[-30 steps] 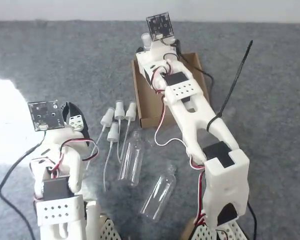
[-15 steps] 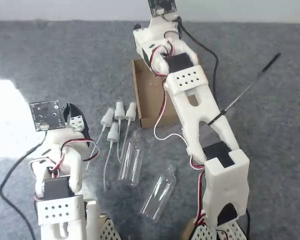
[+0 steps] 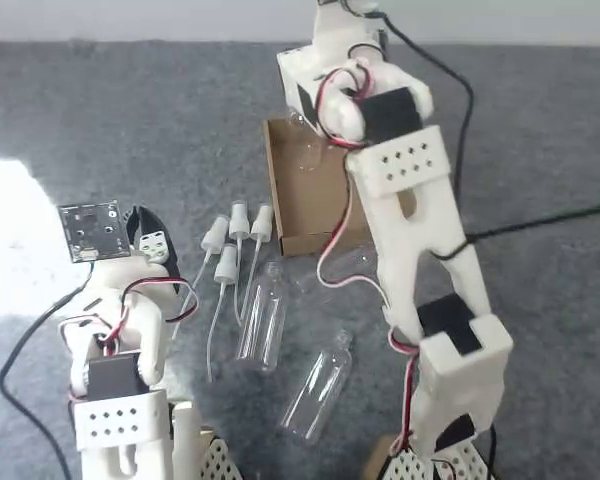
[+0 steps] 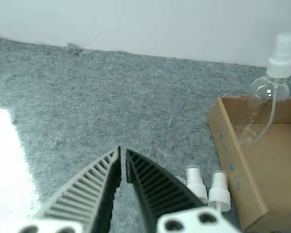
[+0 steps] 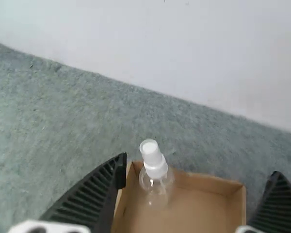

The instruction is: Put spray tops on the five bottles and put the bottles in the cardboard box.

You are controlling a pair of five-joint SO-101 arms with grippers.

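R gripper (image 5: 199, 172): jaws were spread wide w/ nothing between them, i.e. released. It hung over the far end of the cardboard box (image 3: 305, 215). In R wrist view the capped bottle (image 5: 153, 180) showed between the two fingers, apart from both, no contact.

Capped bottle: clear, white spray top on and cap up. It was inside the box against the far wall, near the corner on the L arm's side. L wrist view showed its dip tube curving down inside.

L gripper (image 4: 122, 158): fingers were closed nearly tip to tip, hairline gap only, holding nothing. It sat low over the carpet (image 3: 130, 120), well apart from the box.

4 loose spray tops (image 3: 240, 225) lay clustered on the carpet between L gripper and box, just beside the gripper. Their dip tubes trailed back toward the arm bases.

3 bare bottles (image 3: 263, 318) lay on their sides w/o tops, one just in front of the box's near side, the other 2 with necks toward the box. One of those 2 was touching or just beside the trailing tubes, can't tell which. The other (image 3: 320, 385) was nearer the R arm's base.

Box was open-topped, on grey carpet. A black cable (image 3: 550, 218) ran across the carpet on the R arm's side.
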